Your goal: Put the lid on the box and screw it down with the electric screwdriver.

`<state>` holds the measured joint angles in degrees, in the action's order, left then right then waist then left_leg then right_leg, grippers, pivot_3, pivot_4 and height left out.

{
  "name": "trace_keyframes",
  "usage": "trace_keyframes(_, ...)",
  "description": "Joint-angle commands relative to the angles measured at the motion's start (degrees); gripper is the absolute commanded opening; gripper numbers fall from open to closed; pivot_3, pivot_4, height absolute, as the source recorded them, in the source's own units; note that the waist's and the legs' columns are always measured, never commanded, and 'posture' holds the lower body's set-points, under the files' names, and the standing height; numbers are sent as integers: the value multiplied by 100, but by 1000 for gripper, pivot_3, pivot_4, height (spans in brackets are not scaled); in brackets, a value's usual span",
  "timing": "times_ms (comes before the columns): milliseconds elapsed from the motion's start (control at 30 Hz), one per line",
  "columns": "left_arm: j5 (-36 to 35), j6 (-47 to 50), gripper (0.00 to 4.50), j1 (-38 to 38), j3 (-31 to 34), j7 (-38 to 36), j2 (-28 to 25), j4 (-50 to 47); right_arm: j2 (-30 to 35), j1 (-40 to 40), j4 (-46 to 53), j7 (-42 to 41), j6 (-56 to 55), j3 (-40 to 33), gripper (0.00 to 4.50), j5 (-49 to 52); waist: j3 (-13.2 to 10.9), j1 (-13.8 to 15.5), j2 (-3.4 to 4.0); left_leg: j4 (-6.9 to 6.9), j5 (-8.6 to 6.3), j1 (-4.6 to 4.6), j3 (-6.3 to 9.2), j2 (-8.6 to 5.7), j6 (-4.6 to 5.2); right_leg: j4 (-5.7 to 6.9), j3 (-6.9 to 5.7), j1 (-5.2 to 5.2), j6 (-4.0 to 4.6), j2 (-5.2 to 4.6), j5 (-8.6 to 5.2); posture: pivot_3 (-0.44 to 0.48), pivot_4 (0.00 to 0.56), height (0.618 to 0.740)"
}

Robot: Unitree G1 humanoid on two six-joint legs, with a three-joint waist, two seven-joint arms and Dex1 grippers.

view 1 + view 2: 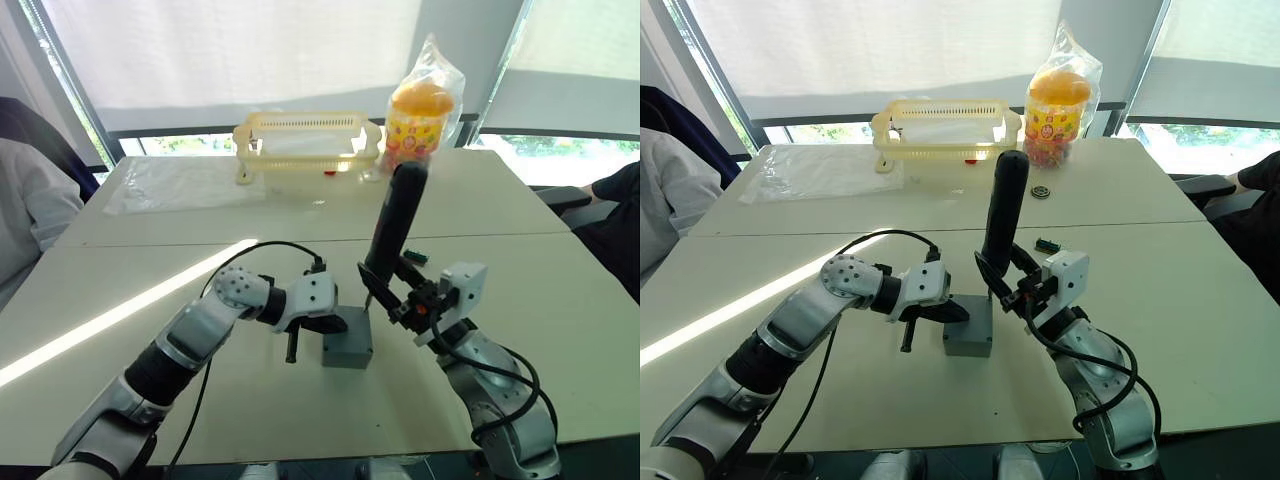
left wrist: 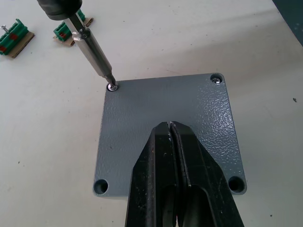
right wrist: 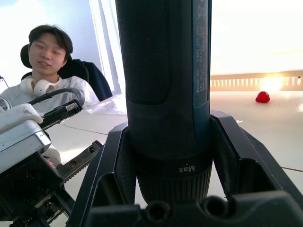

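Nearest, on the white table (image 1: pixel 560 300): the box (image 1: pixel 348 345), small, grey, square, with the lid (image 2: pixel 170 123) already seated flush on top. Looks rigid and light, moulded plastic with a pebbled skin; likely to skid or twist on the smooth tabletop under driving torque, so needs pinning from above.

Pinning it: left gripper (image 2: pixel 170 126), jaws closed together, empty, tips pressed down near the middle of the lid. Sensible spot, clear of all four corner holes. Two right corners show screws; two left corners (image 2: pixel 100 186) show open holes, so probably half the fastening left.

At the right: right gripper (image 1: pixel 405 300), jaws clamped round the lower barrel of the screwdriver (image 1: pixel 395 225), which stands nearly upright with a slight lean. Bit (image 2: pixel 94 56) set into the screw (image 2: pixel 112 87) at the lid's far-right corner. Tool looks stiff, fairly heavy and top-weighted, the textured grip giving decent purchase; low hold keeps the tip steady, though any tilt risks the bit camming out of the small screw head.

Just beyond the box, small green terminal blocks (image 2: pixel 17 39) on the table.

Farther back, a clear plastic sheet (image 1: pixel 185 185) at far left, a yellow basket (image 1: pixel 308 140) at the far edge, and right of it a bagged tub of sweets (image 1: pixel 424 110).

At the far left edge, a seated person (image 3: pixel 45 66).
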<state>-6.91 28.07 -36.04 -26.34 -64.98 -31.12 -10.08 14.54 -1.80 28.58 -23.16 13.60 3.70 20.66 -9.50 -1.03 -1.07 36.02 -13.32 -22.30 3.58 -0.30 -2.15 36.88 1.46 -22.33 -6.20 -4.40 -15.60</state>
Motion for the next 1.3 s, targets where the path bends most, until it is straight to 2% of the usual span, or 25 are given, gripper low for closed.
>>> trace_keyframes(33, 75, 113, 0, 126, -130, -27, -56, -11, 3, 203, -470, -54, 138, 267, 1789, -193, 0, 0, 0, 0, 0, 0, 0, 0, 0, 0, 0, 0, 0, 0, 0, 0, 150, 740)
trace_keyframes(767, 114, 134, 0, 143, -158, -32, -77, -50, -150, 265, -1127, -514, -638, 674, 1789, -354, 31, -6, -19, -13, -1, 10, -1, 8, 0, -8, -1, 5, 22, -1, -17, 0, 150, 740)
trace_keyframes(1300, 135, 121, 0, 156, -162, -20, -93, -47, -83, 27, -1605, -478, -1114, 501, 1789, -843, 32, 4, -21, -35, -1, 23, -4, 10, 0, -19, -1, 9, 27, -1, -19, 0, 150, 740)
